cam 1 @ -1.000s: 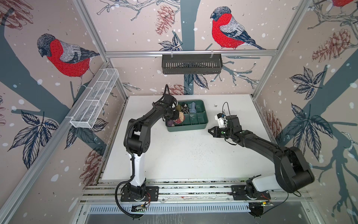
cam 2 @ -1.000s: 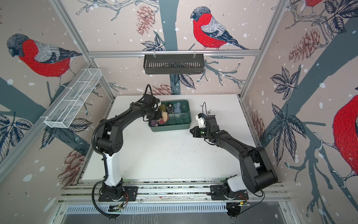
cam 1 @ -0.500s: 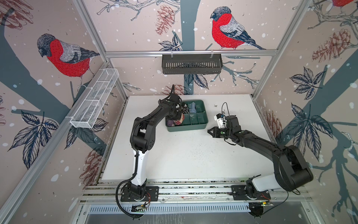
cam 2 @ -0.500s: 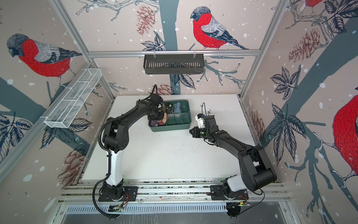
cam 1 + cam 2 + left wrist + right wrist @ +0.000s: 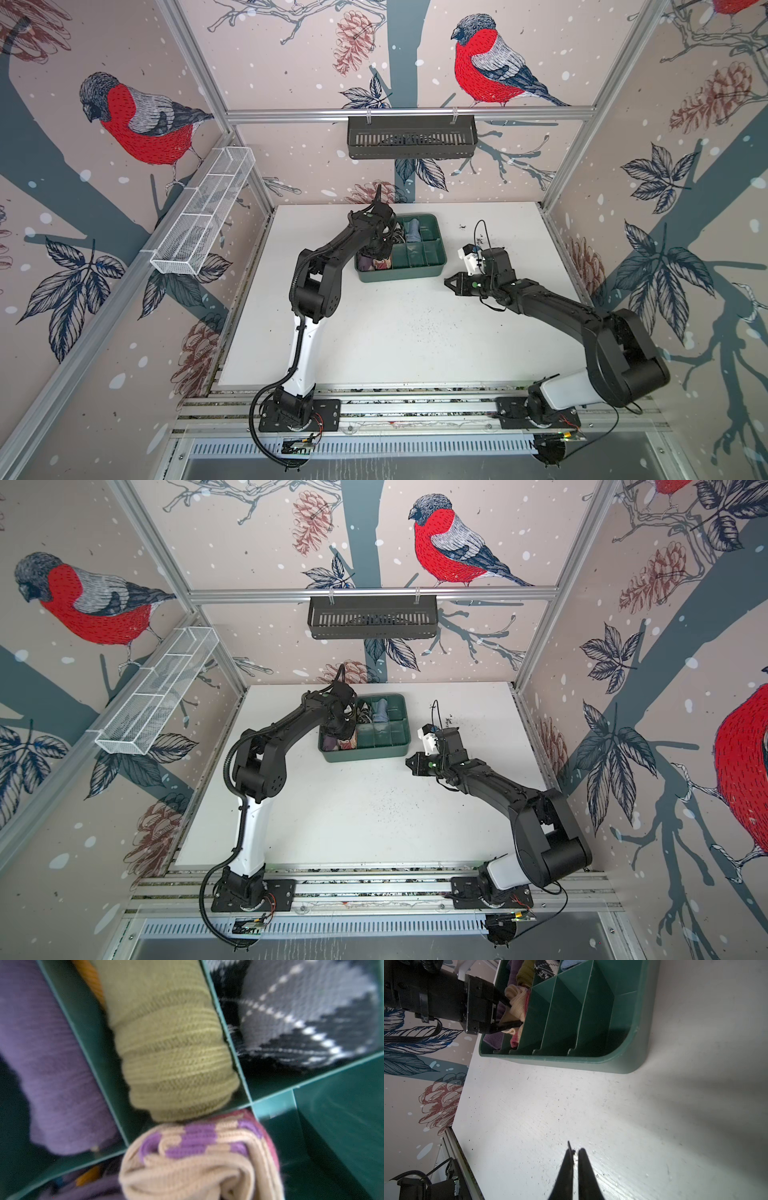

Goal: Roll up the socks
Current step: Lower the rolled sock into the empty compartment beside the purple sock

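Carefully now: my left gripper (image 5: 515,1014) is clamped on the tan striped sock roll (image 5: 199,1159), one finger on either side. The roll is already down inside a cell of the green divided tray (image 5: 623,1064). Just past my fingertips, across the divider, sits the olive roll (image 5: 174,1053). The purple sock (image 5: 52,1064) fills the cell on one side of it, and the black-and-white patterned roll (image 5: 307,1018) the cell on the other. I judge the step to be seating this roll and letting go. To do that well I should press straight down until the bundle sits below the divider tops, and keep the squeeze until the cell walls can hold the wrap shut. Then I should part the fingers only slightly, so they do not hook the loose tan fold on top. Lifting straight out matters; a sideways pull could drag the cuff and undo the roll, or nudge the olive neighbour. My right gripper (image 5: 575,1151) has its tips together on nothing, above the bare table (image 5: 654,1126), well clear of the tray. It could steady the tray's wall if the tray shifts.
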Controlling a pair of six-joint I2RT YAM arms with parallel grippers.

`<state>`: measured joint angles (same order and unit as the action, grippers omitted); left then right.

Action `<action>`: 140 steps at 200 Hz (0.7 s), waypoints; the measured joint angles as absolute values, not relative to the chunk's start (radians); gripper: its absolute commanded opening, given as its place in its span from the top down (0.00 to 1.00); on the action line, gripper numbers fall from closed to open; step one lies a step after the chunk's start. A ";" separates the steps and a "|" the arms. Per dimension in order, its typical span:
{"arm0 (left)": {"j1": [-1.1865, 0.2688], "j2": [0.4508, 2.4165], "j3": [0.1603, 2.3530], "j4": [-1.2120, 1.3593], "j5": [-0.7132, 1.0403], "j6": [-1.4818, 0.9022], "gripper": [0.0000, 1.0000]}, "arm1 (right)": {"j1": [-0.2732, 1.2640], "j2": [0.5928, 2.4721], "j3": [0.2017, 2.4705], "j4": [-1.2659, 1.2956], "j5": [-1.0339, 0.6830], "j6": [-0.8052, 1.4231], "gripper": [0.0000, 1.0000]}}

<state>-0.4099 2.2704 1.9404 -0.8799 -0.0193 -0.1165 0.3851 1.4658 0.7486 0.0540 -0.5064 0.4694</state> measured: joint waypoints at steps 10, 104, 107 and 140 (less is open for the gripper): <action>-0.412 2.281 1.949 -0.886 -0.030 -0.117 1.00 | 0.386 1.468 0.750 0.054 -0.506 0.469 0.90; -0.422 2.325 1.998 -0.938 -0.080 -0.130 0.85 | 0.389 1.473 0.754 0.057 -0.509 0.469 0.90; -0.422 2.323 1.996 -0.936 -0.080 -0.131 0.84 | 0.389 1.473 0.754 0.057 -0.509 0.469 0.90; -0.427 2.274 1.953 -0.912 -0.079 -0.135 0.69 | 0.389 1.473 0.754 0.057 -0.510 0.469 0.90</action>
